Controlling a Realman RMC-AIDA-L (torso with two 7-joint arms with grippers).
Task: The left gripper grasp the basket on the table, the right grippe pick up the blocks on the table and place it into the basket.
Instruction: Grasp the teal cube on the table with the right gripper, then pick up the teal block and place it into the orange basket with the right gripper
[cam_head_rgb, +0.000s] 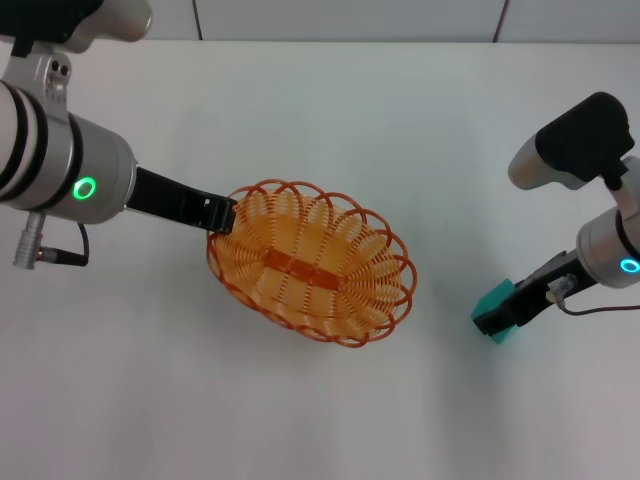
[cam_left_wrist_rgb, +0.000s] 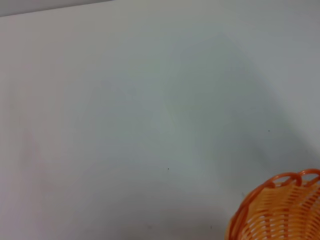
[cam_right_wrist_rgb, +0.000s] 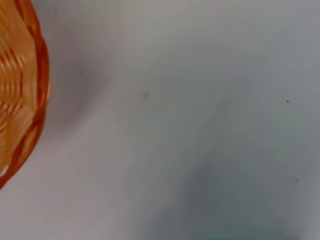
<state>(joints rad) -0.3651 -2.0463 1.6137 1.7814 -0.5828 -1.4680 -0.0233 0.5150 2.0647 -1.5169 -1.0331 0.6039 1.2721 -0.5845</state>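
Note:
The oval orange wire basket (cam_head_rgb: 310, 262) sits on the white table (cam_head_rgb: 330, 120), a little left of the middle. My left gripper (cam_head_rgb: 224, 214) reaches in from the left, its black jaws shut on the basket's left rim. Part of the basket (cam_left_wrist_rgb: 280, 212) shows in the left wrist view, and its edge (cam_right_wrist_rgb: 22, 90) in the right wrist view. At the right, my right gripper (cam_head_rgb: 498, 320) has its jaws open around the small teal block (cam_head_rgb: 494, 300), low over the table. Whether the block touches the tabletop I cannot tell. Neither wrist view shows fingers.
Bare white tabletop (cam_head_rgb: 440, 200) lies between the basket and the block. The table's far edge meets a pale wall (cam_head_rgb: 350, 18) at the back. The right arm's thin cable (cam_head_rgb: 590, 308) hangs close to the block.

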